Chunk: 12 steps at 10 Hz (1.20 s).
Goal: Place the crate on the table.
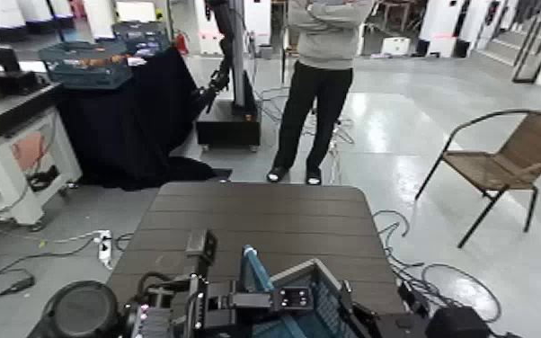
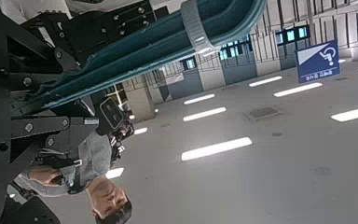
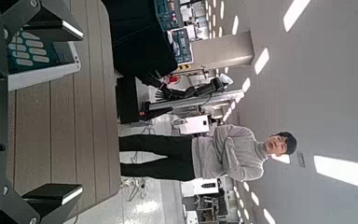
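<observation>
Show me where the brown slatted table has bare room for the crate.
The dark brown slatted table is bare from its far edge, nearest the standing person, down past the middle. The near edge is crowded: the grey-blue lattice crate and both grippers, left gripper, right gripper, hang there.

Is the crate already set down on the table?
Cannot tell: the crate, between left tool and right tool, overlaps the table's near edge; its underside is hidden.
</observation>
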Each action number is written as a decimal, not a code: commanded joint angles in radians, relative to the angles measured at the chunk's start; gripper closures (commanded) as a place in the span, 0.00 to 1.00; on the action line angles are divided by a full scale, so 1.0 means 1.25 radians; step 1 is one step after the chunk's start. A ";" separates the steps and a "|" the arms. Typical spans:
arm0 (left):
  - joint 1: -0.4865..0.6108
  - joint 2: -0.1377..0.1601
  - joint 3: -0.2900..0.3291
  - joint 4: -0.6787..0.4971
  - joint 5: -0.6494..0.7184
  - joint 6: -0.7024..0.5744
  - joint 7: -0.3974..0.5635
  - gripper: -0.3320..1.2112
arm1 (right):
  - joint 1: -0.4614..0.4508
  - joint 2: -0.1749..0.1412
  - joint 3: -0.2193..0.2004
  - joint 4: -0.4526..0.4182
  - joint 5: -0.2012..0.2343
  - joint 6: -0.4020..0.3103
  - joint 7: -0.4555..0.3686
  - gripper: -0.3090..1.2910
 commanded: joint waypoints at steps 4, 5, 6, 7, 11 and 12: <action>-0.001 -0.002 0.001 0.001 -0.005 -0.001 -0.001 0.99 | 0.001 0.001 0.001 0.000 0.000 -0.001 0.000 0.29; -0.005 -0.002 0.001 0.005 -0.010 -0.002 -0.001 0.99 | 0.000 0.001 0.002 0.000 0.000 -0.001 0.000 0.29; -0.011 -0.002 0.000 0.010 -0.015 -0.004 -0.001 0.99 | 0.000 0.001 0.002 0.000 0.000 -0.001 0.000 0.29; -0.021 -0.009 -0.001 0.027 -0.029 -0.015 -0.006 0.99 | 0.000 0.001 0.003 0.001 -0.002 -0.003 0.000 0.29; -0.110 -0.016 -0.066 0.133 -0.196 -0.072 -0.157 0.99 | -0.002 0.001 0.006 0.005 -0.004 -0.005 0.000 0.29; -0.129 -0.017 -0.083 0.156 -0.217 -0.090 -0.180 0.99 | -0.002 0.001 0.007 0.006 -0.005 -0.005 0.000 0.29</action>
